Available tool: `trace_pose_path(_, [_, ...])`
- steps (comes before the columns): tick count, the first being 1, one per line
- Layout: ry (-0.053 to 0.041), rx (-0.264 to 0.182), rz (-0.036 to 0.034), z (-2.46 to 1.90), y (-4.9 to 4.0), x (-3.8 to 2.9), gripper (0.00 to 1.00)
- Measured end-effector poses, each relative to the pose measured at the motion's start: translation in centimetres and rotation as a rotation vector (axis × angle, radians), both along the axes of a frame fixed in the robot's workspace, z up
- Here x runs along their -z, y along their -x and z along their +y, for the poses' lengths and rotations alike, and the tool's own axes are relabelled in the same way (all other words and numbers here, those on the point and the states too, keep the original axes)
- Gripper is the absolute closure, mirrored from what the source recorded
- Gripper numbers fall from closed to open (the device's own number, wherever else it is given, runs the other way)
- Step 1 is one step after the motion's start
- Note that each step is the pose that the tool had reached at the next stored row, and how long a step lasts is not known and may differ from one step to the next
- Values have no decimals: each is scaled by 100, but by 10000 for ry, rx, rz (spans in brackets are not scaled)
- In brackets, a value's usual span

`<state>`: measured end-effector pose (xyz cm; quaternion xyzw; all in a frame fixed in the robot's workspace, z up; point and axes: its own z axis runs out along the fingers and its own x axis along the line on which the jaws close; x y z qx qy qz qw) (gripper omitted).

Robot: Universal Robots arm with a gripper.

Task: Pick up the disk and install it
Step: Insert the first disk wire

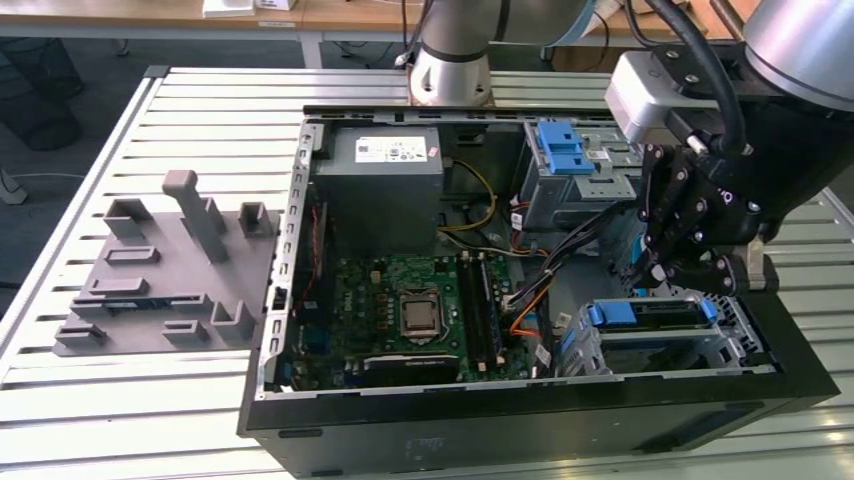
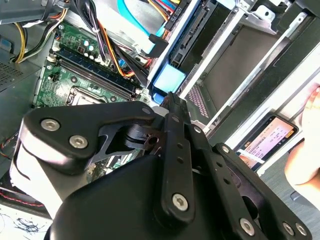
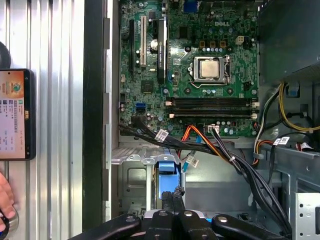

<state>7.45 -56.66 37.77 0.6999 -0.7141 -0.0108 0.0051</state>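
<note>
The disk (image 1: 650, 314) lies in the drive cage at the case's near corner, on the exterior view's right, its blue carrier tab (image 1: 613, 315) facing the motherboard. My gripper (image 1: 663, 272) hangs just above that cage. In both wrist views the two black fingers are pressed together with no gap, and their tips (image 3: 173, 195) rest at the blue carrier (image 3: 167, 169). The second wrist view has the same tips (image 2: 170, 98) right beside the blue tab (image 2: 169, 80). Nothing is clamped between the fingers.
The open computer case (image 1: 534, 400) lies on a slatted metal table (image 1: 134, 400). Cables (image 3: 210, 147) cross between the motherboard (image 1: 400, 310) and the cage. Another blue carrier (image 1: 561, 150) sits in the far cage beside the grey power supply (image 1: 387, 180). A phone (image 3: 15, 115) and a hand (image 3: 4, 200) are outside the case.
</note>
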Motion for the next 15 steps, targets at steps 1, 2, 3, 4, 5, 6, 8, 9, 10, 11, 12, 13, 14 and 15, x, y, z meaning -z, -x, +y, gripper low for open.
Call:
trace_pose_path(1, [-2,-1,0,0,-15,2,88])
trace_pose_path(2, [-1,0,0,0,-40,3,88])
trace_pose_path(3, [1,1,0,0,-82,4,88])
trace_pose_path(4, [0,0,0,0,-128,7,88])
trace_pose_path(5, [0,1,0,0,-169,11,88])
trace_pose_path(6, [0,1,1,0,-210,14,88])
trace_pose_path(8, [1,1,0,1,-299,20,88])
trace_pose_path(9, [1,1,1,2,-334,23,88])
trace_pose_path(10, [2,1,0,3,-364,25,88])
trace_pose_path(11, [1,1,0,7,-388,28,88])
trace_pose_path(12, [1,1,0,15,-411,31,88])
trace_pose_path(13, [3,0,0,27,-428,32,88])
trace_pose_path(14, [2,0,-3,46,-439,35,88])
trace_pose_path(15, [3,0,-7,72,-448,38,88])
